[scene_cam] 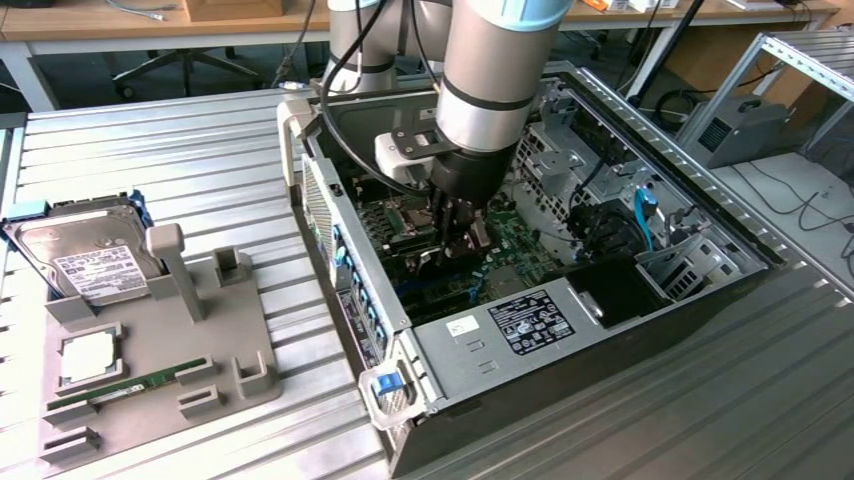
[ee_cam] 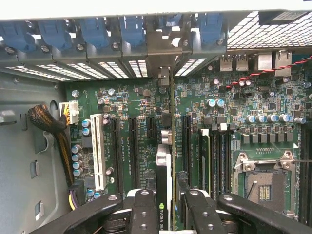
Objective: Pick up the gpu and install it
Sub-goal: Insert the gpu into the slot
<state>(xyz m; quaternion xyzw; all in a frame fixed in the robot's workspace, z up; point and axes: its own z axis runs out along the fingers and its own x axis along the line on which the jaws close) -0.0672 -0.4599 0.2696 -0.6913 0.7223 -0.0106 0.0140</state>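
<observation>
Gpu [ee_cam: 165, 168] sits edge-on, clamped in the tool [ee_cam: 169, 209], over the motherboard [ee_cam: 234, 122].

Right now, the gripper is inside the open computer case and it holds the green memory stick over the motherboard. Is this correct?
Not quite. The gripper, inside the open computer case, holds the gpu over the motherboard, edge-on between its fingers in the wrist view. The green memory stick lies on the grey fixture outside the case, in the exterior view.
</observation>
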